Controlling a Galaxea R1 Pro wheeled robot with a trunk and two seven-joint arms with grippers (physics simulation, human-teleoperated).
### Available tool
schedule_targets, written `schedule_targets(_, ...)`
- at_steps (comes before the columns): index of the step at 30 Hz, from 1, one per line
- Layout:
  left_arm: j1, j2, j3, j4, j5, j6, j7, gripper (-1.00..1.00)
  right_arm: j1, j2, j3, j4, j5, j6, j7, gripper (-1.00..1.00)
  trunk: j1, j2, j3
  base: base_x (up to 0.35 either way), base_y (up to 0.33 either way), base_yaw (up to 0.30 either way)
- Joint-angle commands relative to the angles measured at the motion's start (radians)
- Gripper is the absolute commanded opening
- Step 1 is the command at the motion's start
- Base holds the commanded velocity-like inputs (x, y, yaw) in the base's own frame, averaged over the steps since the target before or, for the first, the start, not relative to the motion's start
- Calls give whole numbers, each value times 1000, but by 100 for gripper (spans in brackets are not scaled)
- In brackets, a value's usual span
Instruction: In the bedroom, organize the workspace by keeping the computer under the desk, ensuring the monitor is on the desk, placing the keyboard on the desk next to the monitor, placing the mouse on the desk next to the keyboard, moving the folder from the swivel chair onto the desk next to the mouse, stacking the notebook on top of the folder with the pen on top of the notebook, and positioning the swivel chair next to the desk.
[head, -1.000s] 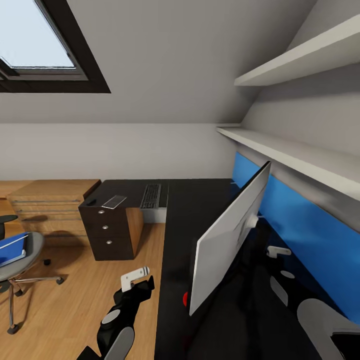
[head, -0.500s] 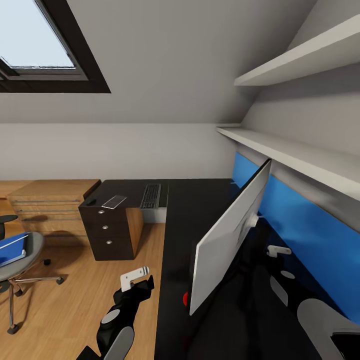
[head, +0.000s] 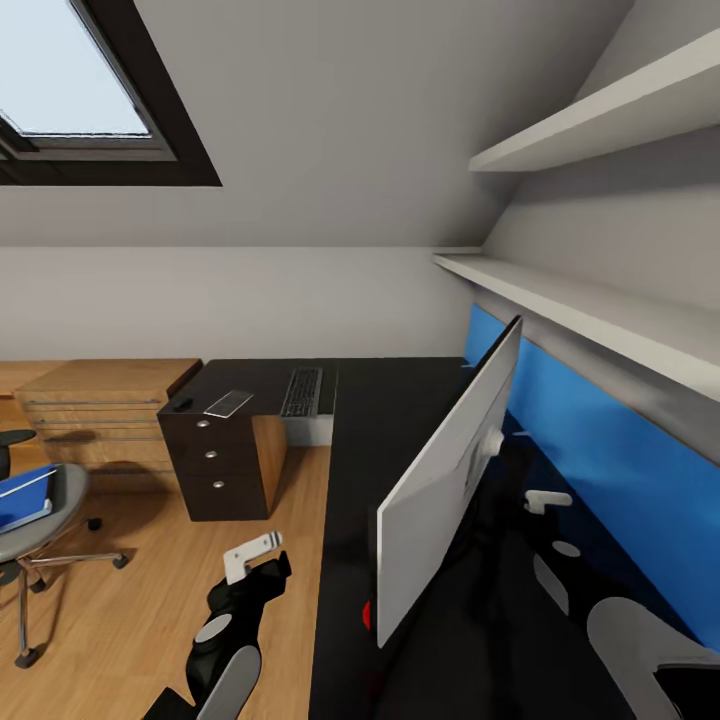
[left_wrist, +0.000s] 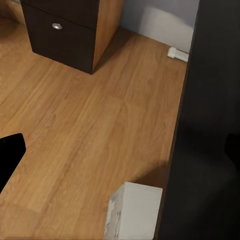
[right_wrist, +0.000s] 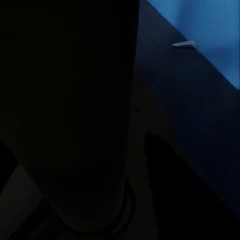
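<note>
Monitor (head: 445, 480), white back showing, upright on desk (head: 400, 420) at 3 o'clock for repositioning; gripper states cannot be told

Skylight (head: 70, 90), two white wall shelves (head: 600, 110), blue wall panel (head: 610, 470), light wood dresser (head: 100, 405), wood floor (left_wrist: 90, 130).
</note>
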Motion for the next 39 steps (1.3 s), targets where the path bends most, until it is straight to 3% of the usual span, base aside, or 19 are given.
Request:
schedule_targets(1, -1, 1, -2, -1, 5, 4, 8, 100, -2, 0, 2, -1, -10, -4, -2, -100, 0, -1, -1, 0, 0, 69)
schedule_targets(12, -1, 1, -2, -3, 5, 7, 10, 100, -2, 0, 2, -1, -8, -4, -2, -100, 0, -1, 1, 0, 0, 127)
schedule_targets(39, -1, 2, 5, -1, 2, 2, 11, 100, -2, 0, 2, 6, -8, 2, -10, -100, 0, -1, 1, 27, -67, 2)
